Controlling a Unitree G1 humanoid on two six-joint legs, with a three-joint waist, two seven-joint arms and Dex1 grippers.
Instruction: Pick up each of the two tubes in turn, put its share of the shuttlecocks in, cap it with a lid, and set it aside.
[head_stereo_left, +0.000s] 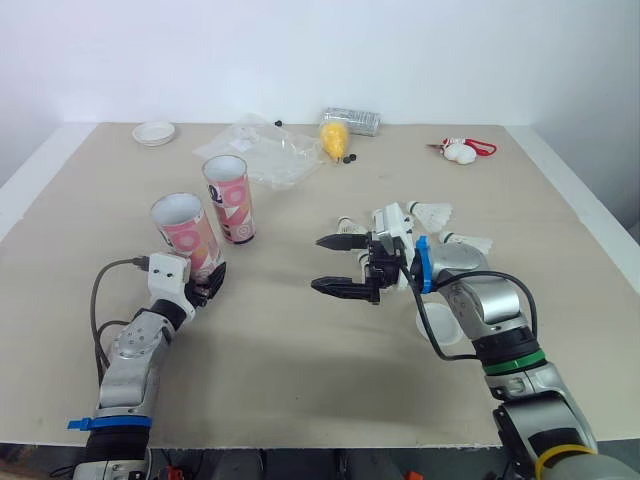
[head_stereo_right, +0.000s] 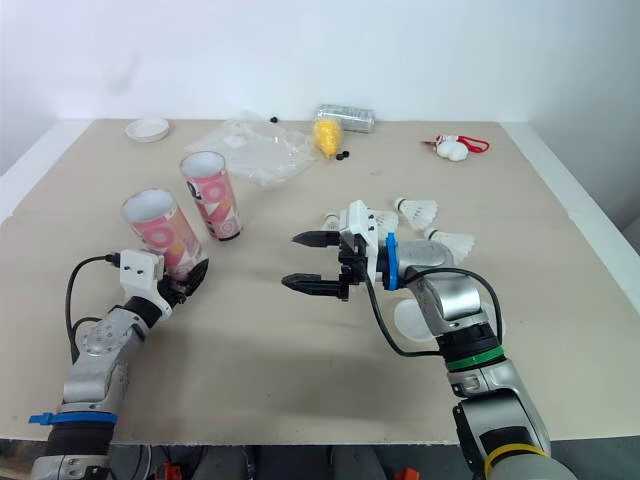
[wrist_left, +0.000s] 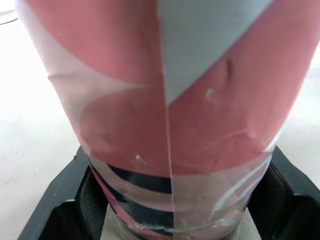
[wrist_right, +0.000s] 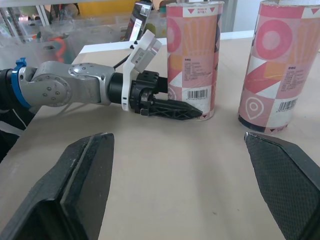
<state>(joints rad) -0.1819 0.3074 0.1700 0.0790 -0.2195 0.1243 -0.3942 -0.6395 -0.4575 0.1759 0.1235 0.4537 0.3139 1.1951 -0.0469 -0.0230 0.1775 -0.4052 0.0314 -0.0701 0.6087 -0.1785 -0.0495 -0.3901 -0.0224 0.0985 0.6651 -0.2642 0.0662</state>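
Two to fill. The nearer tube (head_stereo_left: 185, 232) sits at my ten o'clock, clasped low at its base by my left gripper (head_stereo_left: 207, 281). It's light, thin card and crushable, so I squeeze gently. My right gripper (head_stereo_left: 318, 263) gapes wide, with shuttlecocks (head_stereo_left: 436, 212) at its two o'clock.

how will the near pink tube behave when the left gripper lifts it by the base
Probably light: the near tube is open-topped, nothing showing inside. Gripped low, where the left gripper sits, its tall body may tip. The wall looks like thin card with small dents, so a hard squeeze could crush it.
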